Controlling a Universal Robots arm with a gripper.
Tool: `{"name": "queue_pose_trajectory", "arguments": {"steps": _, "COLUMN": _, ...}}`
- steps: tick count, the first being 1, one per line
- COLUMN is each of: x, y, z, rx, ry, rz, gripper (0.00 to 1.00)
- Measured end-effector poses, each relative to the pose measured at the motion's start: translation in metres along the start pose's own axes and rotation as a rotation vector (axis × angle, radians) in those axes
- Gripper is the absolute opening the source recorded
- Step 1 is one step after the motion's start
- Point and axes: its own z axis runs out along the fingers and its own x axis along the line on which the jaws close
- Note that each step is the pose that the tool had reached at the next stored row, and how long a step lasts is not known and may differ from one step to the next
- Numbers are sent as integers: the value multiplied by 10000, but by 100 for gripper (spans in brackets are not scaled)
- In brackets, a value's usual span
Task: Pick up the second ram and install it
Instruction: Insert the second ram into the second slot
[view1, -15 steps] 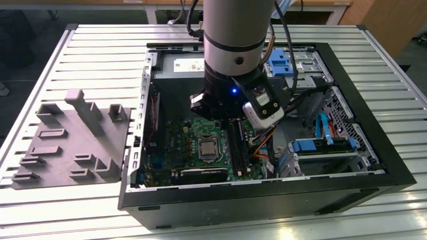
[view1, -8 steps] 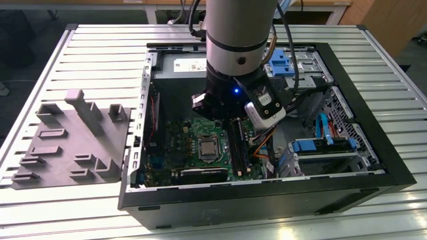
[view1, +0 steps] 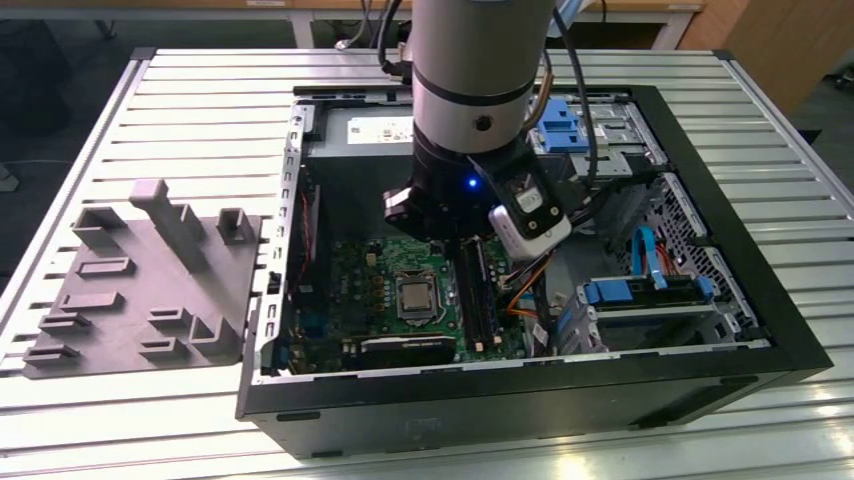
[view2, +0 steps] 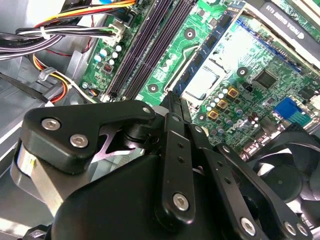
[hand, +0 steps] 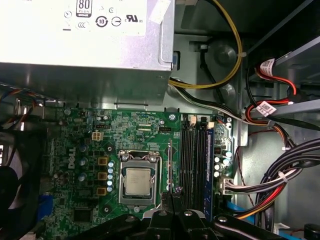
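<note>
1. The arm is reaching straight down into an open computer case, which is lying on its side on the slatted desk; a grey moulded holder is sitting on the desk at the exterior view's left, just beside the case.
2. The fingers are pinching tight on the second ram; in both wrist views it is jutting out from between the fingertips, and in the first wrist view the second ram is showing as a thin dark edge.
3. The second ram is hanging over the green motherboard, running parallel to the long black sockets; in the wrist views it is showing between those sockets and the processor; I cannot tell whether it is touching the board.
4. Bundled cables are trailing along the side of the sockets away from the processor; the silver power supply is sitting just past the motherboard's edge.
</note>
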Motion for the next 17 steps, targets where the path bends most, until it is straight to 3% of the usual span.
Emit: {"name": "queue_pose_trajectory", "arguments": {"steps": 17, "x": 1, "y": -2, "z": 33, "rx": -35, "ry": -1, "rz": 1, "gripper": 11}}
